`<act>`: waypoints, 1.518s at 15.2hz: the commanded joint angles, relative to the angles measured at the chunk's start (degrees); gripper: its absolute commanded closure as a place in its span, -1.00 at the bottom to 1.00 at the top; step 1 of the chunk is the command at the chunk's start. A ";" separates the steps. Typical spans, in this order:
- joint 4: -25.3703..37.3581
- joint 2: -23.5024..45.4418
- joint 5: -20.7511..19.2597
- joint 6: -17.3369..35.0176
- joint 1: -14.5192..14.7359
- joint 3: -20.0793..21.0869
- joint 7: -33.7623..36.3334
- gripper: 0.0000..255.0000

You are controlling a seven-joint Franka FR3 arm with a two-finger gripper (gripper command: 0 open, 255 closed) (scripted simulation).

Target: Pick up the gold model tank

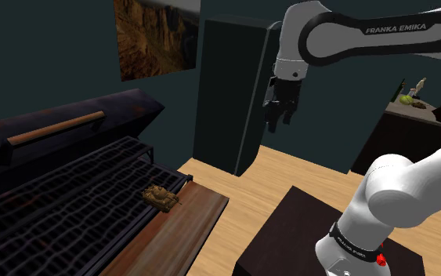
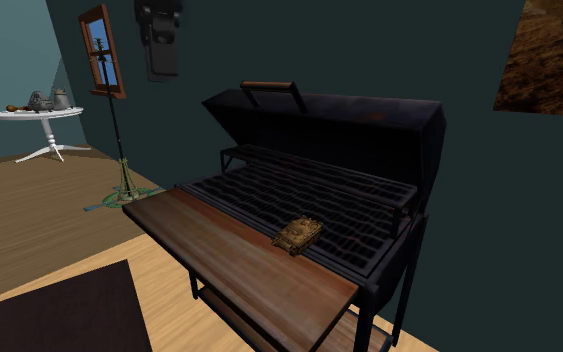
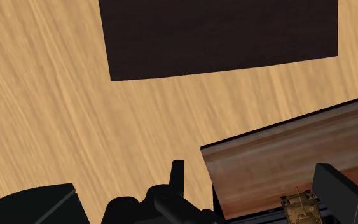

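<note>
The gold model tank (image 1: 160,196) sits at the edge of the grill's grate (image 1: 70,204), where it meets the wooden side shelf (image 1: 187,227). In the second exterior view the tank (image 2: 298,234) lies between grate and shelf (image 2: 229,255). My gripper (image 1: 280,119) hangs high in the air, well above the tank and off to the shoulder view's right, over the floor. It also hangs near the top of the second exterior view (image 2: 163,72). The fingers stand apart, open, with nothing between them (image 3: 190,194). In the wrist view the tank (image 3: 301,207) shows far below, beside the right finger (image 3: 339,191).
The grill's lid (image 2: 339,115) stands open behind the grate. A dark block stands on the wooden floor under my base. A tall dark cabinet (image 1: 226,86) stands behind. A tripod stand (image 2: 119,180) and a white round table (image 2: 39,125) are farther off.
</note>
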 commanded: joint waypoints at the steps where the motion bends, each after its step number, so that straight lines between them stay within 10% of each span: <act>1: -1.36 2.51 0.55 4.75 0.40 0.24 0.17 -1.00; 23: 5.90 44.73 3.12 47.39 4.42 4.18 1.58 -1.00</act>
